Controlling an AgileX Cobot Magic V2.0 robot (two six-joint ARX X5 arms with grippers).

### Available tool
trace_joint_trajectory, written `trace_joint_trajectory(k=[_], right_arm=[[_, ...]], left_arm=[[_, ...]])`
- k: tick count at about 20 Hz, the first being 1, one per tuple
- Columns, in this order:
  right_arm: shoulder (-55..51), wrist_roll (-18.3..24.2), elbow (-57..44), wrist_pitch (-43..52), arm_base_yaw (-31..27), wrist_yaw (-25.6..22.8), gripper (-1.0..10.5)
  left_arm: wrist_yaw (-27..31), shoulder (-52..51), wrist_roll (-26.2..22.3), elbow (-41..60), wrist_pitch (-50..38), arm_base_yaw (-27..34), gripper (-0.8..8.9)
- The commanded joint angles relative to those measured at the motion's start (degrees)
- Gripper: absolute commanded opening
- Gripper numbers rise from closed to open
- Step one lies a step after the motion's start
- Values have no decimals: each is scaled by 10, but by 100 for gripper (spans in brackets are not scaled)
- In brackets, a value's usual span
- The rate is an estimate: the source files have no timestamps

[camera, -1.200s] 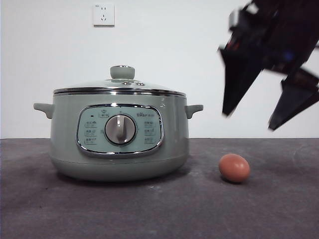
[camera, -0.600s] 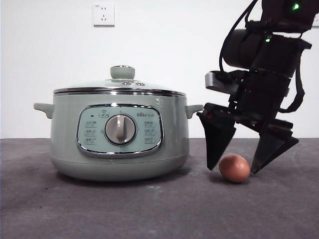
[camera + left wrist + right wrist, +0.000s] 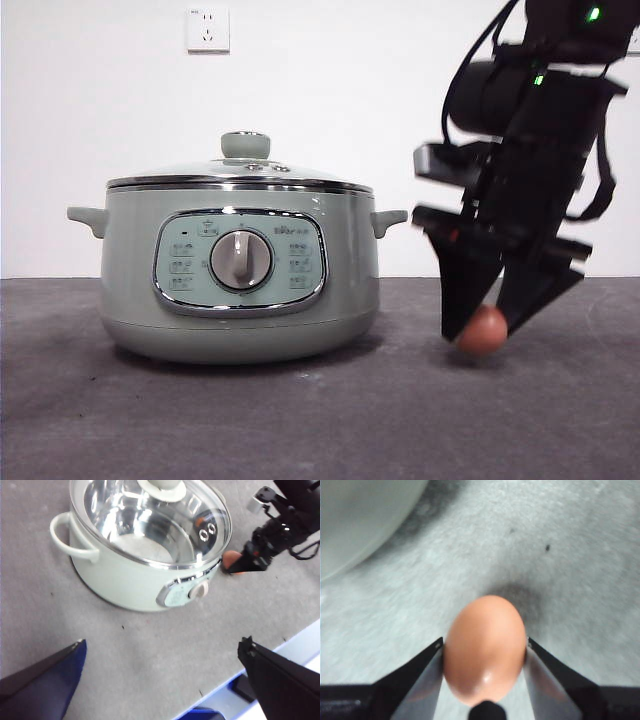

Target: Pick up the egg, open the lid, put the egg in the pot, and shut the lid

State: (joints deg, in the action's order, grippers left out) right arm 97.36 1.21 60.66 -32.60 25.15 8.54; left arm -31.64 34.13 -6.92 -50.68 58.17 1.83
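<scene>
Down at table level, the right gripper [image 3: 485,325] clamps both black jaws against the sides of the egg [image 3: 482,331], which is held low over the grey table [image 3: 300,420] just beside the pot [image 3: 238,285]. Nearby, the lid [image 3: 240,172] rests closed on the pot, while the left gripper [image 3: 160,680] hangs above with jaws spread wide.
</scene>
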Motion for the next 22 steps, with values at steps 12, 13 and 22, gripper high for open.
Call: trace_joint_trajectory(k=[12, 13, 22], right_arm=[[-373, -1, 0, -58, -1, 0, -16], [-391, -1, 0, -61, -1, 0, -16], [-479, -3, 0, -104, -1, 0, -16]], left_arm=[[56, 180, 29, -113, -158, -98, 681], [70, 203, 29, -123, -174, -117, 681], [201, 460, 26, -247, -286, -251, 681]])
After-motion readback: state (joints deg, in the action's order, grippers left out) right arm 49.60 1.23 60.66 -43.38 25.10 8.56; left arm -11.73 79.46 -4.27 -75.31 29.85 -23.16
